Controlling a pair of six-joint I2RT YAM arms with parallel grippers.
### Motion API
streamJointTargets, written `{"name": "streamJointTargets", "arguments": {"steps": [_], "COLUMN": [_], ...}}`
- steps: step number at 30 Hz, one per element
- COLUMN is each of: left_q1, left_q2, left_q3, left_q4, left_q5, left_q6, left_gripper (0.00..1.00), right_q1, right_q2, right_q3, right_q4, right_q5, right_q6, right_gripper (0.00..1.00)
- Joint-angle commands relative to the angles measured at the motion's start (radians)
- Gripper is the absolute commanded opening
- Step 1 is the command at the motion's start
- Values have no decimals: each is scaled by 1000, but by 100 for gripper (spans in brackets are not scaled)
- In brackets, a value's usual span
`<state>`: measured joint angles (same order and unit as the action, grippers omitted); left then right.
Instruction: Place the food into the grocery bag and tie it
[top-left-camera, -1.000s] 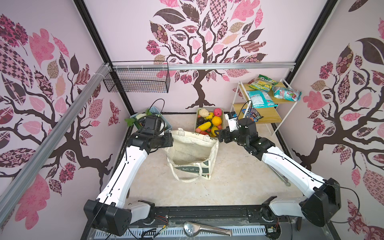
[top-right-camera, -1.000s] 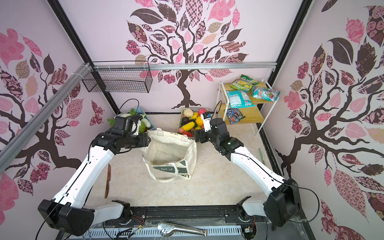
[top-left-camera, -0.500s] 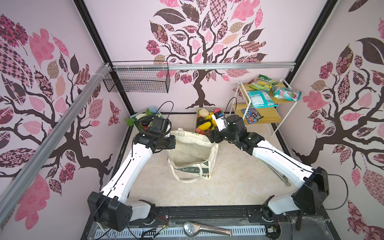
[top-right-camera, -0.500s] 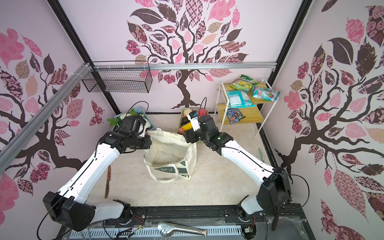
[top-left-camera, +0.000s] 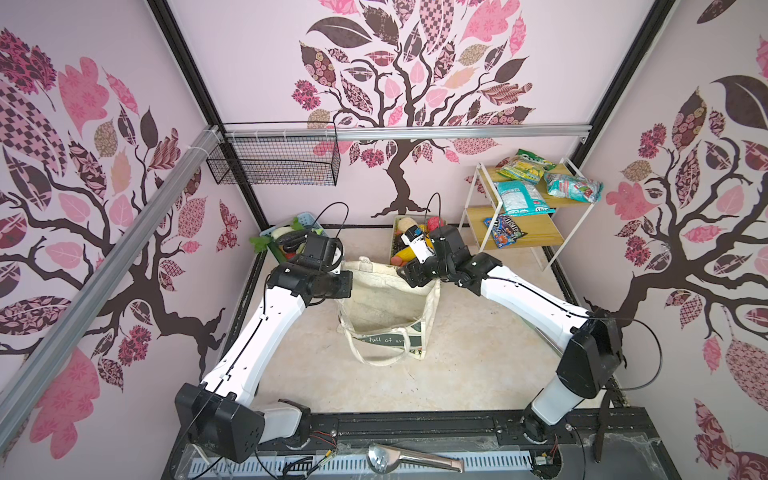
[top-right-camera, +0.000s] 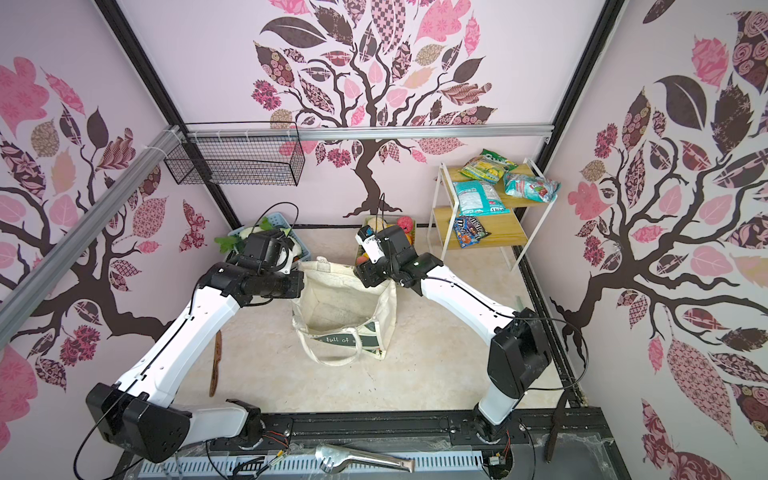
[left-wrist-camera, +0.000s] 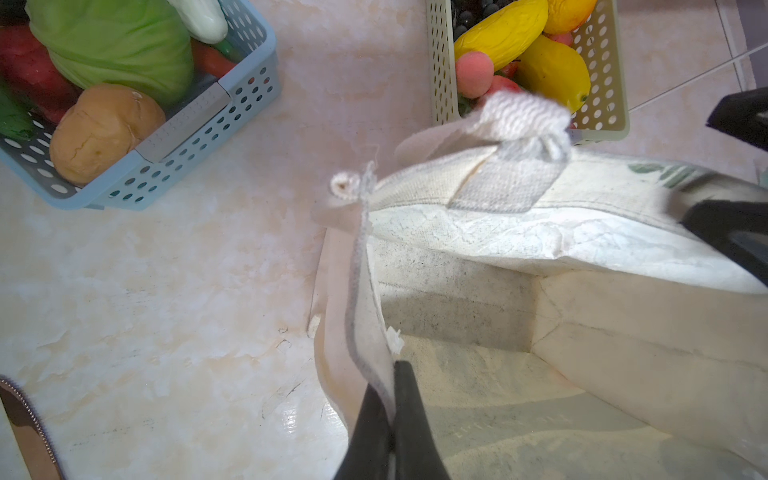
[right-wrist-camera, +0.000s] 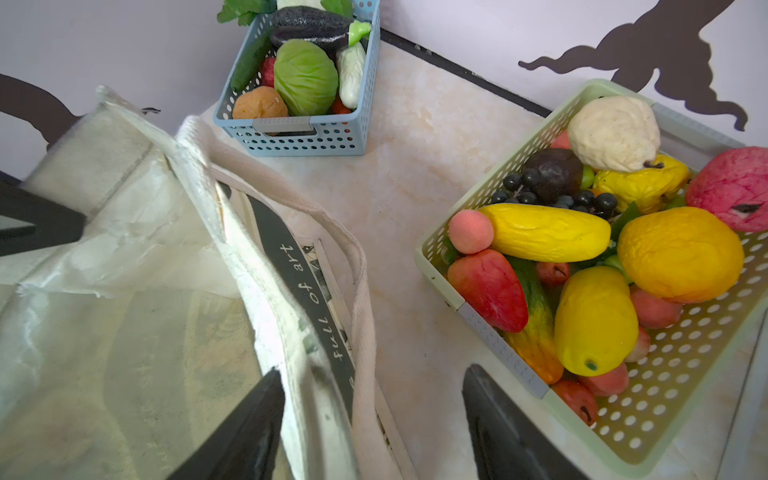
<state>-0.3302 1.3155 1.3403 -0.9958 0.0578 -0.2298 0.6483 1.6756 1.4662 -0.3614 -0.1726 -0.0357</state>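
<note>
The cream grocery bag (top-left-camera: 386, 309) (top-right-camera: 345, 307) stands open mid-floor; its inside shows only bare lining (left-wrist-camera: 582, 374). My left gripper (left-wrist-camera: 392, 374) (top-left-camera: 348, 286) is shut on the bag's left rim, the cloth pinched between its fingers. My right gripper (right-wrist-camera: 372, 372) (top-left-camera: 409, 276) is open and straddles the opposite wall. One finger is inside the bag, the other outside, with the dark "full of art" panel (right-wrist-camera: 307, 291) and a strap between them. The food lies in two baskets behind the bag: fruits in the beige one (right-wrist-camera: 582, 270) (left-wrist-camera: 498, 25), vegetables in the blue one (right-wrist-camera: 303, 79) (left-wrist-camera: 112, 45).
A white-framed shelf rack (top-left-camera: 523, 199) with snack packets stands at the back right. A black wire basket (top-left-camera: 274, 162) hangs on the back rail. Metal tongs (top-left-camera: 415, 457) lie at the front edge. A brown strap-like piece (top-right-camera: 215, 365) lies on the floor under the left arm.
My left gripper has closed on the bag's left rim. My right gripper has moved left from beside the fruit basket onto the bag's far wall, its jaws narrowing.
</note>
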Motion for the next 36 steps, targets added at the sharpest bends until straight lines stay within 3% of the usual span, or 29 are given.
{"name": "streamJointTargets", "arguments": {"steps": [1,15,24,30,36], "left_q1": [-6,-4,28,110,109], "left_q2": [16,71,122,157,215], "left_q3": [25,154,244,260,277], "left_q4": [25,30,17,43,84], "left_q5": [17,13,30,135,216], "left_q6": [8,0,14,6,-4], "left_gripper": [0,0,0,0,0], "right_q1": [8,12,62,135,137], "right_q2": [38,-44,-144,-173,-162], "right_q3": [42,-26,-121,-173,-167], "right_q4": [-57,-76,-34,48,91], "right_q5": [-25,-172,-272,-300,-213], "right_q6": [-37,-65,-24,48,118], "right_gripper": [63,29,24,26,31]}}
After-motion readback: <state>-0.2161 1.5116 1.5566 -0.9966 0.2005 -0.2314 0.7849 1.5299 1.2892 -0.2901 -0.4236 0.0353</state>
